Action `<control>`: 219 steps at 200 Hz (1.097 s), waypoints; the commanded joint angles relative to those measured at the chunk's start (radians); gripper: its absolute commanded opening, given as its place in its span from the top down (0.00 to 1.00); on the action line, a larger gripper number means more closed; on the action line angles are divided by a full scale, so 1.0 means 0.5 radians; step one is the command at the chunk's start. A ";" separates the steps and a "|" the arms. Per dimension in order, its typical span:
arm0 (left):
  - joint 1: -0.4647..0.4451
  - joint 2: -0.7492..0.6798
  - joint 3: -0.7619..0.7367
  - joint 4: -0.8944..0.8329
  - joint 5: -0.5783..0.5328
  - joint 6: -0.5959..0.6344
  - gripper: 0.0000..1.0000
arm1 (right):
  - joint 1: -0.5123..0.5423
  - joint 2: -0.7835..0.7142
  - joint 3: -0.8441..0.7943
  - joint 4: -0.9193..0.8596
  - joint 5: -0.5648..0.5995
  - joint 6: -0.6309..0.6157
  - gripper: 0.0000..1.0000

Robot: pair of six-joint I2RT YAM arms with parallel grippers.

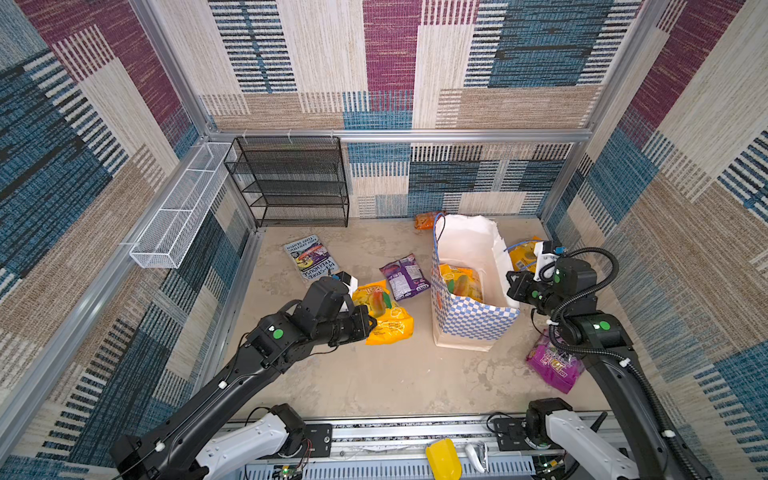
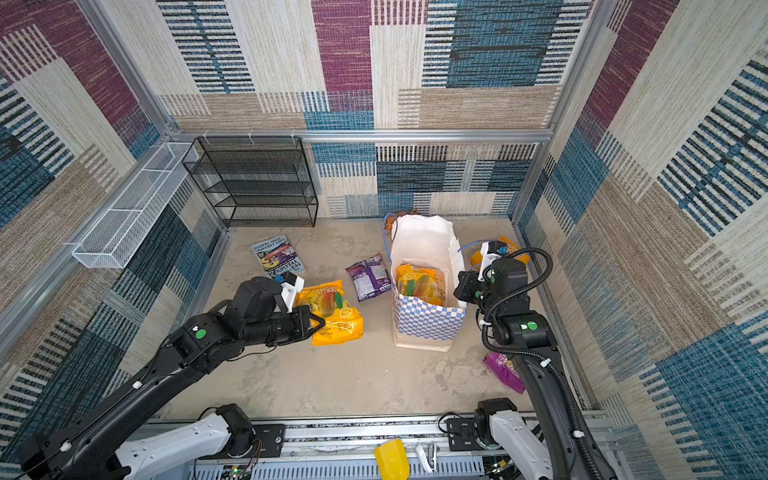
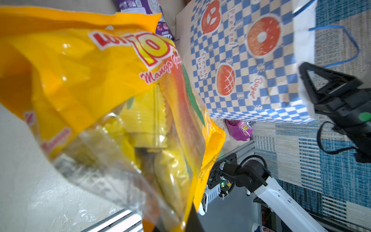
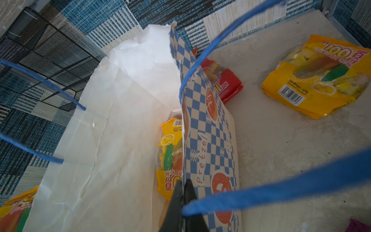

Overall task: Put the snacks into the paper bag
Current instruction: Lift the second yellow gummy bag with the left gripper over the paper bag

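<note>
Although one yellow packet (image 1: 459,284) already lies inside the paper bag (image 1: 473,328), most of the job looks undone: I count one in, one in hand and four waiting on the floor. Nearest the robot's base, a magenta packet (image 1: 555,368) lies flat beside the right arm, untouched. Just beyond it on the other side, the left gripper (image 1: 371,322) is clamped on the edge of a yellow mango packet (image 1: 388,311), which hangs just beside the bag in both top views. The left wrist view shows the packet filling the frame with the bag's checked wall behind it, and it is clear of the floor. The bag stands upright in mid-floor with its mouth open. The right gripper (image 4: 183,190) is closed on the rim of the bag's checked wall, pinching paper only, which I take as steadying the mouth for the drop. Farther back, a dark purple packet (image 1: 405,276) lies near the bag's left side, and a book (image 1: 311,257) lies beyond the left gripper; the book is no snack and should stay. Past the right gripper a second yellow packet (image 4: 321,76) rests on the floor. Farthest off, a red packet (image 4: 221,82) lies behind the bag by the back wall, likely the awkward reach.
</note>
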 commanded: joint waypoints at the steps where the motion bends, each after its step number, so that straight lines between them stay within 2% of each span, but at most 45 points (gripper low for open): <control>1: -0.001 0.000 0.197 0.052 -0.054 0.168 1.00 | 0.001 -0.006 0.022 -0.010 -0.031 0.007 1.00; 30: 0.000 0.099 0.519 0.083 0.013 0.250 1.00 | -0.001 0.000 0.028 -0.010 -0.039 0.006 1.00; 102: -0.019 0.681 1.252 0.216 0.455 0.264 1.00 | 0.003 0.018 0.034 -0.022 -0.035 -0.010 1.00; 166: -0.189 1.149 1.869 0.278 0.528 0.268 1.00 | 0.001 0.043 0.028 -0.005 -0.040 -0.018 1.00; 219: -0.277 1.504 2.168 0.280 0.623 0.266 1.00 | -0.001 0.042 0.022 -0.001 -0.039 -0.022 1.00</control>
